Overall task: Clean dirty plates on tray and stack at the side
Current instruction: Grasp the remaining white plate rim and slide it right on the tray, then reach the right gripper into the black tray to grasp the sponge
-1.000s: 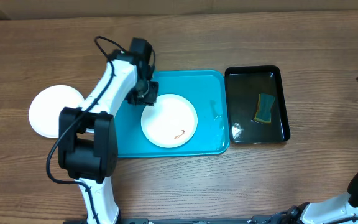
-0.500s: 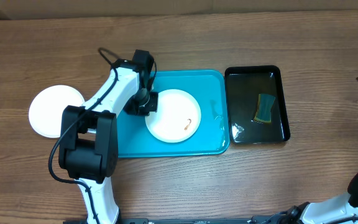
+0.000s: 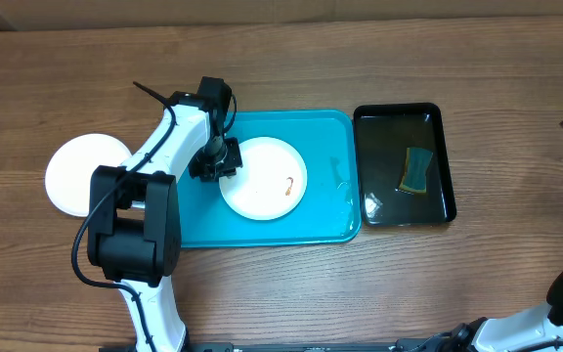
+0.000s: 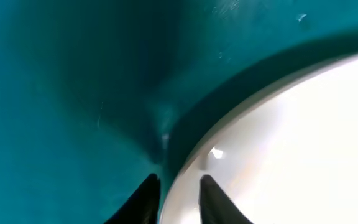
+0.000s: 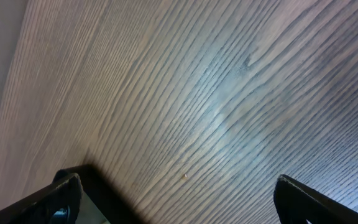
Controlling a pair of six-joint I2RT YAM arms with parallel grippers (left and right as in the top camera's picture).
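The left pincer (image 4: 179, 182) is closing on the rim of the round white smeared plate (image 3: 262, 171), on the big blue plastic tray (image 3: 330, 127) in the middle of the table (image 3: 291, 293). It should hold tight and lift flat. The right pincer (image 5: 179, 190) is released.

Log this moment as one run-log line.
left hand: closing on smeared plate, on tray | right hand: open, over table | side plate: left of tray
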